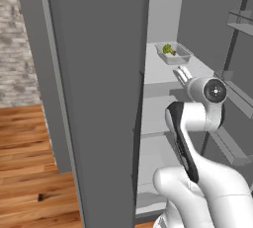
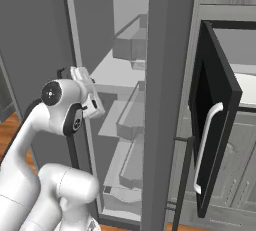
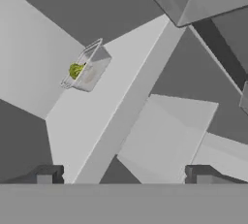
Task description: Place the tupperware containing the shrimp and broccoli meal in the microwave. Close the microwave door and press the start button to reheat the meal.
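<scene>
— What's the setting?
— An open fridge (image 1: 99, 74) with pale shelves, wood floor beside it. To its right the microwave door (image 2: 212, 120) hangs open, presumably ready to receive the meal.
— And the tupperware?
— The tupperware (image 1: 173, 53) sits on an upper fridge shelf (image 1: 158, 71) near the back, broccoli (image 3: 75, 70) inside.
— The hand?
— The gripper (image 3: 123, 175) hovers short of it, fingers spread wide and empty. The shelf edge lies between; bare shelf surrounds the container, so approach looks unobstructed.
</scene>
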Controlling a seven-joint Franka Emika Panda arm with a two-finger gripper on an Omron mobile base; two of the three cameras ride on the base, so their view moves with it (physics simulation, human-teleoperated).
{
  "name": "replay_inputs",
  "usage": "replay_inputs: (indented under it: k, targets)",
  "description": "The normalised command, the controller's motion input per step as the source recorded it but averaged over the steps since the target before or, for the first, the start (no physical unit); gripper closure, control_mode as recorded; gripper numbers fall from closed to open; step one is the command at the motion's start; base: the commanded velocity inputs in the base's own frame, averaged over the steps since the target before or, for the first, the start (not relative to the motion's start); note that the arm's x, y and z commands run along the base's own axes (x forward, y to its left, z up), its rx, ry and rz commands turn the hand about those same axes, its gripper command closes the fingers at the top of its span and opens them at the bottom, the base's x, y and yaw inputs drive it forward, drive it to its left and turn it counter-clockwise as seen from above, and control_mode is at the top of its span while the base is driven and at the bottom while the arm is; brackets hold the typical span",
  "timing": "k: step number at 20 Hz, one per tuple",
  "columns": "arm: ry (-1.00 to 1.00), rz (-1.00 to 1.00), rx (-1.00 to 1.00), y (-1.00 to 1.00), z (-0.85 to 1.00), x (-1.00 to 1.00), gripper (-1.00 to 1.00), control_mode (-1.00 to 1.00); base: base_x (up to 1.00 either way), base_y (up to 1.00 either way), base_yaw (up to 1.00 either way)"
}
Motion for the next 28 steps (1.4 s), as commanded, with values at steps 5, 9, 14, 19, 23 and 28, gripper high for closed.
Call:
replay_inputs:
  k: [5,9,14,19,23,28]
  targets:
    - [-0.01,0.00,0.26,-0.25,0.17,0.00,-1.00,-1.00,0.00,0.00,0.00]
    - [0.01,-0.01,0.08,-0.01,0.29,0.08,-1.00,-1.00,0.00,0.00,0.00]
    - [0.09,0.00,0.03,-0.01,0.07,0.25,-1.00,-1.00,0.00,0.00,0.00]
    - [0.12,0.00,0.00,-0.02,0.01,0.35,-1.00,-1.00,0.00,0.00,0.00]
    - [0.11,0.00,0.00,-0.09,0.02,0.41,-1.00,-1.00,0.00,0.00,0.00]
    - [0.10,0.00,0.00,-0.15,0.03,0.40,-1.00,-1.00,0.00,0.00,0.00]
